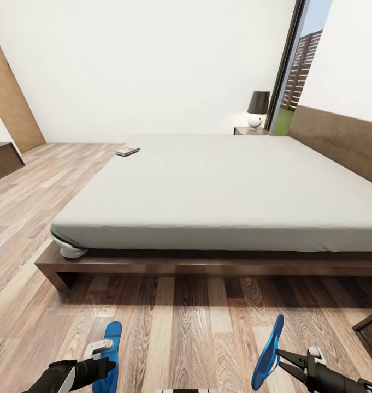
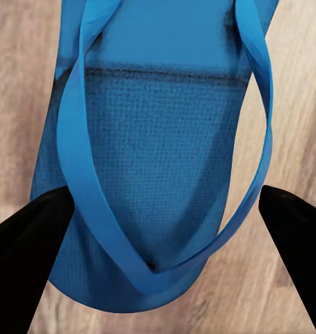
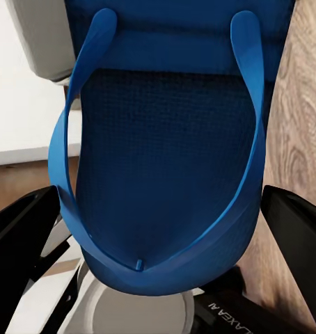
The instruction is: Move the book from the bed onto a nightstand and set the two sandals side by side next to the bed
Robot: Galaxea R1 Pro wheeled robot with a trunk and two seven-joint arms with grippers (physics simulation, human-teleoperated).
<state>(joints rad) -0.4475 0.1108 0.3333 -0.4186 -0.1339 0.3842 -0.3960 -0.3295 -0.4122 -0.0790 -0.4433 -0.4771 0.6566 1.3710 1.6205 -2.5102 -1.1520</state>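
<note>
Room: white walls all round, with a tall dark-framed window (image 1: 297, 65) at the upper right of the head view showing grass and a slatted fence.
Floor: light wood planks (image 1: 180, 327) ran across the whole lower part of the frame, grain pointing toward the bed.
Bed: the bed (image 1: 218, 185) filled the middle, pale grey mattress on a dark brown frame, headboard along the right edge.
Book: your book (image 1: 128, 151) was lying flat near the mattress's far left corner, upper left of centre.
Nightstand: the nightstand (image 1: 250, 131) sat past the bed by the window, with a dark-shaded lamp (image 1: 257, 109) on top.
Left gripper: your left gripper (image 1: 101, 355) was at the bottom left with the left sandal (image 1: 111, 349) pinched between its fingers (image 2: 26, 243), one either side of the sole over the planks.
Right gripper: your right gripper (image 1: 287, 363) at the bottom right was clamped on the right sandal (image 1: 267, 352), which stood tilted up on edge, clear of the floor.
Other furniture: a dark cabinet corner (image 1: 371, 333) poked in at the lower right edge, and a dark bench (image 1: 3, 161) at the left edge.
</note>
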